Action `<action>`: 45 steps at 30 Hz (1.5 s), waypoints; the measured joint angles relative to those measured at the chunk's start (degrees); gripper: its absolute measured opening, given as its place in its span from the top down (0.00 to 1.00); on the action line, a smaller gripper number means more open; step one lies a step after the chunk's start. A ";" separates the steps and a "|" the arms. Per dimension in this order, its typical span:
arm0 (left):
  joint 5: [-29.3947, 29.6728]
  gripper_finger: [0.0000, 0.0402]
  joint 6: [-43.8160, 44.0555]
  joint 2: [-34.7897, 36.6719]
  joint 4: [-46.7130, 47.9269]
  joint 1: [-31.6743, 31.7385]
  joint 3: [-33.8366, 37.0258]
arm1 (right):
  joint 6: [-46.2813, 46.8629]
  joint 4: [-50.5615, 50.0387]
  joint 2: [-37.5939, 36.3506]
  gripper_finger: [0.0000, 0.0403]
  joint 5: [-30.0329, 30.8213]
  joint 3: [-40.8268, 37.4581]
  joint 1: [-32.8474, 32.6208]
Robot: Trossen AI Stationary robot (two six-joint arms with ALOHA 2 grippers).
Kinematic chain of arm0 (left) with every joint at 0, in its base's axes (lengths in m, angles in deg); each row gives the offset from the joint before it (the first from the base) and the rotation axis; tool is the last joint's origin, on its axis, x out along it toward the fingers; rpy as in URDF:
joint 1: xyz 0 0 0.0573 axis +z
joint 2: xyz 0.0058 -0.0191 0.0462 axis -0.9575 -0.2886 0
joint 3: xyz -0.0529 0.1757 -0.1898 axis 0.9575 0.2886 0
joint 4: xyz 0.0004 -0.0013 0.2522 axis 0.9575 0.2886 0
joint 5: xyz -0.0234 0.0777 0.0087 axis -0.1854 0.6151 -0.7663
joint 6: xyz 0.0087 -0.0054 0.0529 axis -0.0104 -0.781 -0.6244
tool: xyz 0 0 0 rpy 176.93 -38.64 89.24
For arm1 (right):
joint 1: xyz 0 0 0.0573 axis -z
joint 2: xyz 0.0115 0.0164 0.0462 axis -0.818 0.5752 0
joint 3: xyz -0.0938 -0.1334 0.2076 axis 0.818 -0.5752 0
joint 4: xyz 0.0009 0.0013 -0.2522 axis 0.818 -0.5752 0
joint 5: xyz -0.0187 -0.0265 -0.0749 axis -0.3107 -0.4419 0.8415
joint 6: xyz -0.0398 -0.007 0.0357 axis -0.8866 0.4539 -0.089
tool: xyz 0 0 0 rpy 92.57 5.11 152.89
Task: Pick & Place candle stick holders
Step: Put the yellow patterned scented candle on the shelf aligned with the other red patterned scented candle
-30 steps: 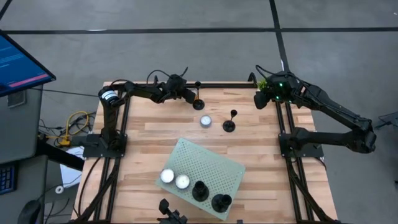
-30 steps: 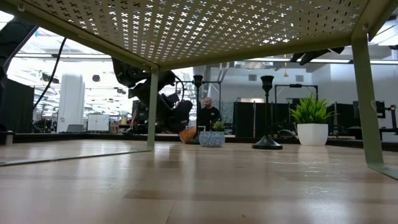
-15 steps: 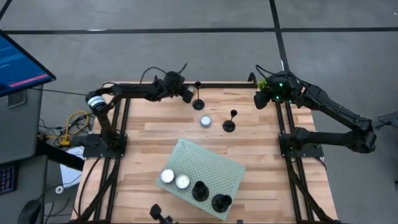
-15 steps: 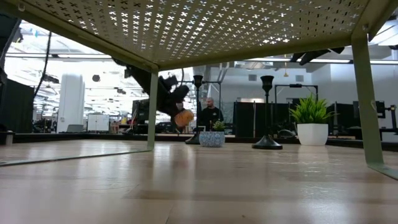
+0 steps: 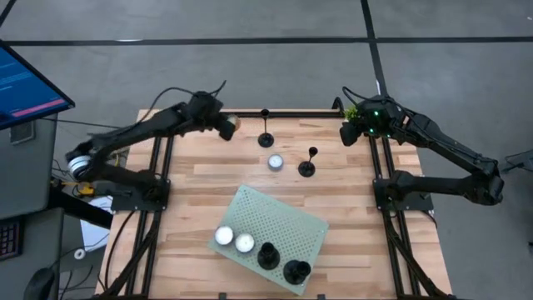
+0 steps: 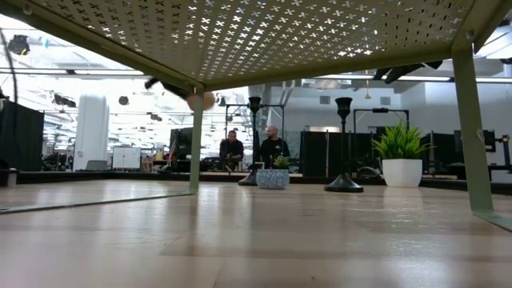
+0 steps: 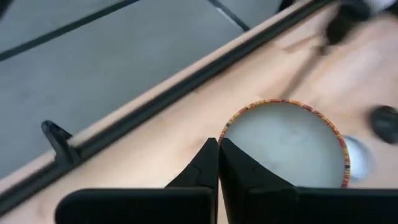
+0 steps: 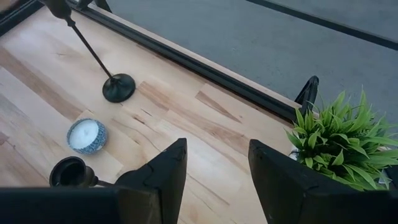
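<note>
Two black candle stick holders stand on their round bases on the wood: one by the far edge [image 5: 266, 137], one near the middle [image 5: 307, 169]. Two more [image 5: 267, 256] [image 5: 296, 271] stand on a green perforated rack [image 5: 291, 223], beside two white candles [image 5: 223, 236]. My left gripper [image 5: 229, 127] is raised over the far left of the table, shut on a small round candle [image 7: 283, 146] with a white top and an orange patterned rim. My right gripper [image 8: 214, 168] hangs open over the far right corner, holding nothing. My left gripper pinches the candle's rim [image 7: 225, 127] between its two shut fingertips, at the edge nearest the wrist. The fingers come from the table's left, slanting down. The candle [image 6: 202, 101] is lifted clear of the table, its white top toward the wrist camera.
A blue patterned candle [image 5: 276, 162] sits between the two standing holders. A small green plant [image 8: 339, 143] stands at the far right corner by my right gripper. The rack stands on legs [image 6: 194, 140] over the near middle. Two people show in the room beyond.
My left gripper has risen and drawn back toward the table's left edge, away from the far holder, taking the orange-rimmed candle up off the table. Both standing holders and the blue candle have stayed in place.
</note>
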 joint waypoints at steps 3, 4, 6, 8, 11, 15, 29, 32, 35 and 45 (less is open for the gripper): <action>0.04 1.00 2.71 5.59 4.83 -3.56 0.00 | 0.00 0.18 0.00 0.59 0.00 0.00 0.00; 0.09 1.00 3.29 7.05 5.89 -5.15 -0.02 | 0.00 0.26 0.00 0.59 0.00 0.00 0.00; -0.11 1.00 5.07 9.57 6.87 -8.91 0.00 | 0.00 0.30 0.00 0.59 0.00 0.01 0.00; -0.26 1.00 6.34 11.37 6.88 -13.10 -0.02 | 0.01 0.31 0.00 0.59 0.00 0.00 0.00; -0.42 1.00 8.37 12.37 6.88 -19.76 -0.02 | 0.02 0.31 0.00 0.59 0.00 0.00 0.00; -0.55 1.00 10.39 11.80 6.85 -28.81 -0.02 | 0.02 0.31 0.00 0.59 0.00 0.00 0.00; 2.23 1.00 18.32 4.43 7.40 -48.56 -0.90 | 0.02 0.22 0.00 0.59 -0.04 0.02 0.00; 3.74 1.00 18.32 2.73 10.83 -50.11 -3.21 | 0.02 0.22 0.00 0.59 -0.04 0.01 0.00; 3.96 1.00 18.32 1.23 13.35 -50.88 -5.08 | 0.02 0.22 0.00 0.59 -0.04 0.02 0.00; 3.93 1.00 17.44 -2.72 19.33 -52.38 -8.48 | 0.02 0.17 0.01 0.59 -0.07 0.02 0.00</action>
